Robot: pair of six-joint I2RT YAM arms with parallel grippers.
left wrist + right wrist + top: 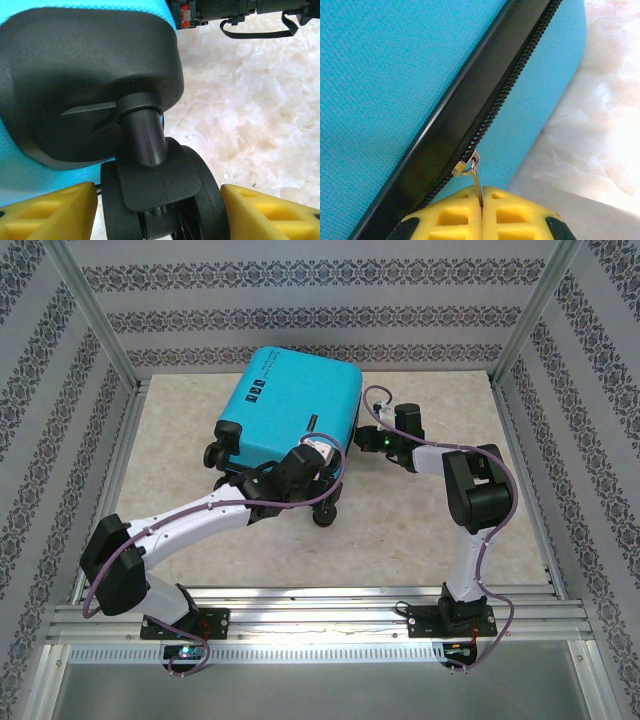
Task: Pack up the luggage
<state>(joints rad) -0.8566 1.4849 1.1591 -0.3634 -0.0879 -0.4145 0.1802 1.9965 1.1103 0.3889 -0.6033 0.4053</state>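
The turquoise luggage (pixel 285 410) lies flat and closed at the back middle of the table, wheels toward the near side. My left gripper (pixel 318 480) is at its near right corner. In the left wrist view its yellow fingers (pixel 47 212) stand apart on either side of a black wheel (pixel 160 195), and a sliver of tabletop shows beside the left finger. My right gripper (pixel 358 437) is at the case's right edge. In the right wrist view it (pixel 482 202) is shut on the metal zipper pull (pixel 477 181) of the black zipper band (pixel 470 125).
The beige stone-pattern tabletop (pixel 420 530) lies to the right and in front of the case. A metal frame and patterned walls (pixel 560 440) enclose the table. A black strap (pixel 260 32) hangs off the right arm above the tabletop.
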